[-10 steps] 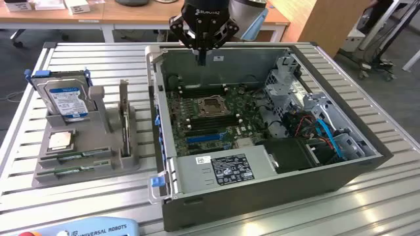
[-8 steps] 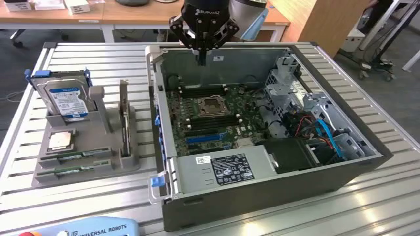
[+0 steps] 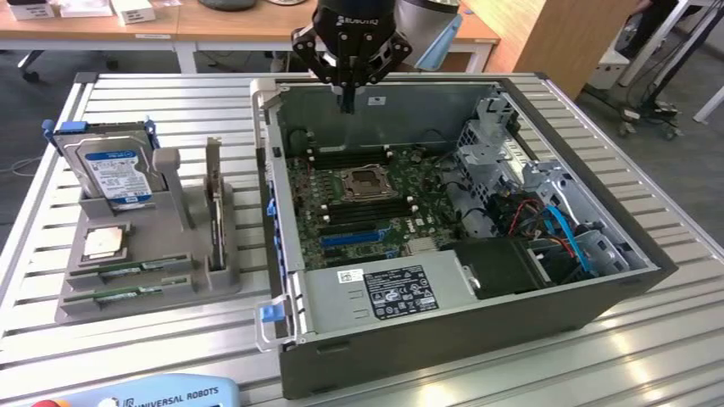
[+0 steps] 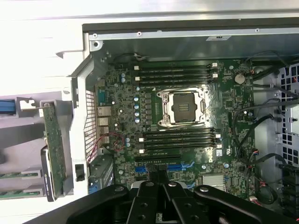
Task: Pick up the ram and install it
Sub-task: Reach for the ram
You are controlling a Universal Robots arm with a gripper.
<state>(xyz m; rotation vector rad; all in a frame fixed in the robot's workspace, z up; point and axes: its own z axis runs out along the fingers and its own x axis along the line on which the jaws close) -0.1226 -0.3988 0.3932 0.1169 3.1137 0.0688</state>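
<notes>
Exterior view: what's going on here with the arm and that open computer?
The gripper hangs over the far end of the open computer case, above the motherboard. Its fingers are shut and hold nothing. The ram lies untouched in the gray holder on the exterior view's left, outside the case. The memory slots on the motherboard look empty, so nothing has been installed yet.

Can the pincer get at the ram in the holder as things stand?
Probably yes. The ram lies uncovered in the gray holder outside the case; the pincer hangs high over the case, apparently clear of its walls.
</notes>
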